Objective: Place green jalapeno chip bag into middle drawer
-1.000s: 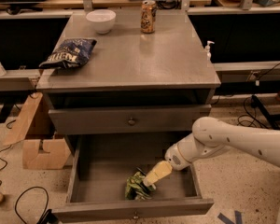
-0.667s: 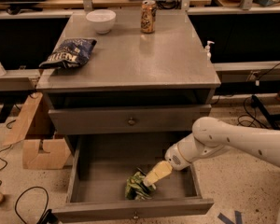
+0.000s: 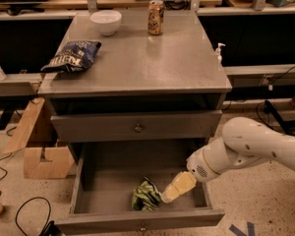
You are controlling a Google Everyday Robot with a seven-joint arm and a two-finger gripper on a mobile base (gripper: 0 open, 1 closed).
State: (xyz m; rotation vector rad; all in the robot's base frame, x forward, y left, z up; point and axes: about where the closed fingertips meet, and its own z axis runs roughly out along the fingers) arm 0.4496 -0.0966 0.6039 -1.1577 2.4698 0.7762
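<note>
The green jalapeno chip bag (image 3: 144,195) lies crumpled on the grey floor of the open middle drawer (image 3: 105,188), near its front wall and a little right of centre. My gripper (image 3: 166,195), pale yellow at the end of the white arm (image 3: 246,149), reaches down into the drawer from the right. Its tip is at the bag's right edge; I cannot tell whether it touches the bag. The drawer's small round front knob (image 3: 142,226) shows at the bottom.
A closed drawer with a brass knob (image 3: 137,128) sits above the open one. On the cabinet top are a dark blue chip bag (image 3: 71,55), a white bowl (image 3: 105,21) and a can (image 3: 156,17). A cardboard box (image 3: 42,149) stands left on the floor with cables.
My gripper has drawn back slightly to the right and up, away from the top of the bag. The bag stays on the drawer floor.
</note>
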